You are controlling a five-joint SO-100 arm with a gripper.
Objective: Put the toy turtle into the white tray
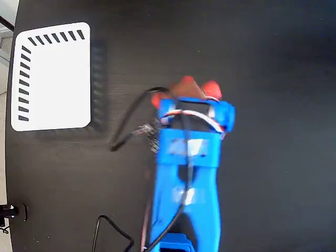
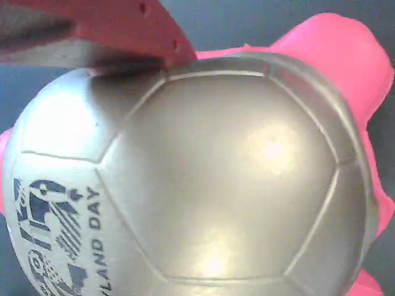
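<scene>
The toy turtle's gold shell [image 2: 234, 179] with its dark printed mark fills the wrist view, and pink-red limbs stick out at its right and left edges. One red finger [image 2: 123, 37] of my gripper lies against the shell's upper left; the other finger is out of frame. From above, in the fixed view, the blue arm covers the gripper [image 1: 190, 102] and most of the toy turtle [image 1: 186, 84], so only red bits show past the arm's tip. The white tray [image 1: 52, 76] lies at the table's far left, apart from the turtle, with nothing in it.
A black cable [image 1: 131, 118] loops from the arm's left side over the dark table [image 1: 273, 63]. Another cable [image 1: 107, 231] curls near the bottom edge. The table's left edge runs just beyond the tray.
</scene>
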